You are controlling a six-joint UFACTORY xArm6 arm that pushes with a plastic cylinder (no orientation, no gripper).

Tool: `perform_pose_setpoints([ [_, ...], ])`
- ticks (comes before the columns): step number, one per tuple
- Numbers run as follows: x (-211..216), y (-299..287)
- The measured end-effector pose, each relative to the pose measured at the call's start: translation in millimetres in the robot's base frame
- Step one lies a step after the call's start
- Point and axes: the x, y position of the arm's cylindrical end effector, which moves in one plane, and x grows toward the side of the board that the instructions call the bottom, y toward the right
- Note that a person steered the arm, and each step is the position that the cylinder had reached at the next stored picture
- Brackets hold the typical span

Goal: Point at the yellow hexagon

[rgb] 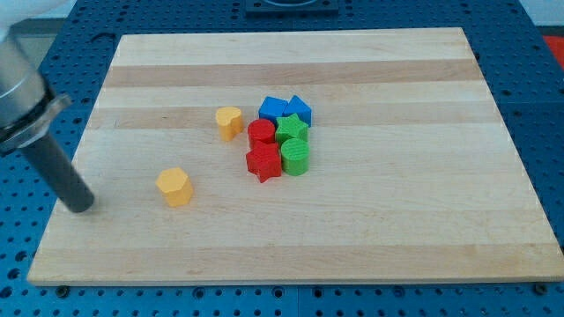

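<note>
The yellow hexagon (174, 186) lies on the wooden board (397, 220), left of the middle and toward the view's bottom. My tip (80, 206) rests on the board near its left edge, well to the left of the hexagon and apart from it. The dark rod rises from the tip toward the view's upper left. A second yellow block, heart-shaped (229, 121), lies up and to the right of the hexagon.
A tight cluster sits at the board's middle: two blue blocks (285, 109) at its top, a red cylinder (261, 132), a red star (263, 163), a green star (292, 129) and a green cylinder (295, 157). A blue pegboard surrounds the board.
</note>
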Motion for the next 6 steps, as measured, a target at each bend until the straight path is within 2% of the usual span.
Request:
perform_pose_setpoints([
  [1, 8.2, 1.1],
  [3, -30.5, 53.0],
  [4, -26.8, 64.5],
  [5, 9.0, 56.3],
  [6, 26.4, 65.2],
])
